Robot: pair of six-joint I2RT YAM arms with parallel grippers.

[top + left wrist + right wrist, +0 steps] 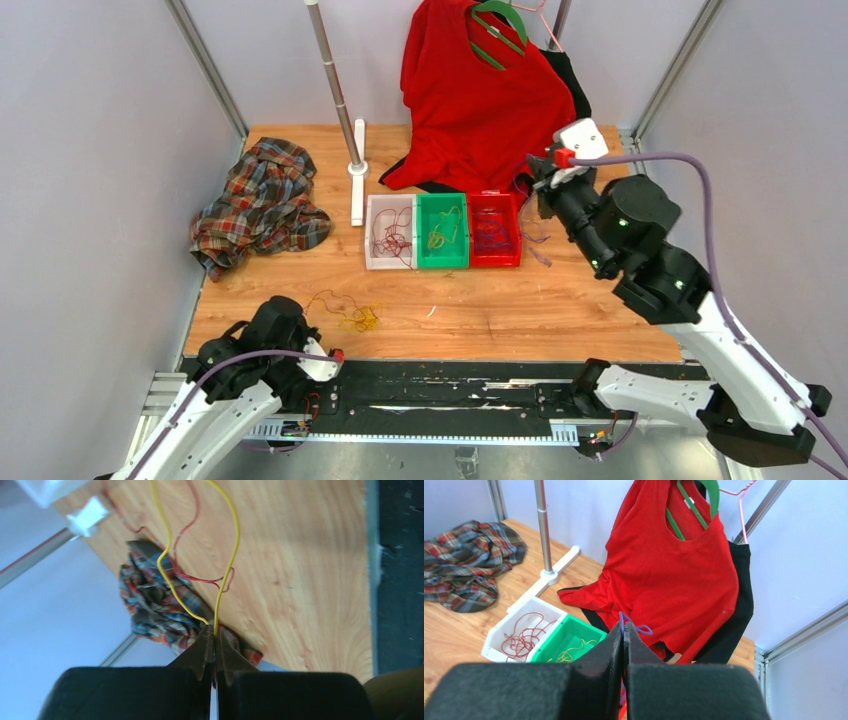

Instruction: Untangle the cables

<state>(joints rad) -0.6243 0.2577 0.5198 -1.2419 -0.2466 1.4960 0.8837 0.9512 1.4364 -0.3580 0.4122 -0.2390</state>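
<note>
My left gripper [215, 630] is shut on a yellow cable [231, 555], which runs up over the wood with a thin red cable [200, 579] tangled beside it. In the top view this gripper [300, 335] sits at the front left, by the yellow and red tangle [355, 318]. My right gripper [624, 627] is shut on a purple cable [639, 628] and holds it up beside the red bin [494, 228]; in the top view [540, 178] purple strands [530, 220] hang below it. The white bin [391, 205] holds red cables and the green bin [442, 200] holds yellow ones.
A crumpled plaid shirt [260, 205] lies at the left. A metal pole on a white base [357, 170] stands behind the bins. A red shirt on a green hanger [480, 100] hangs at the back over dark cloth. Walls close in both sides.
</note>
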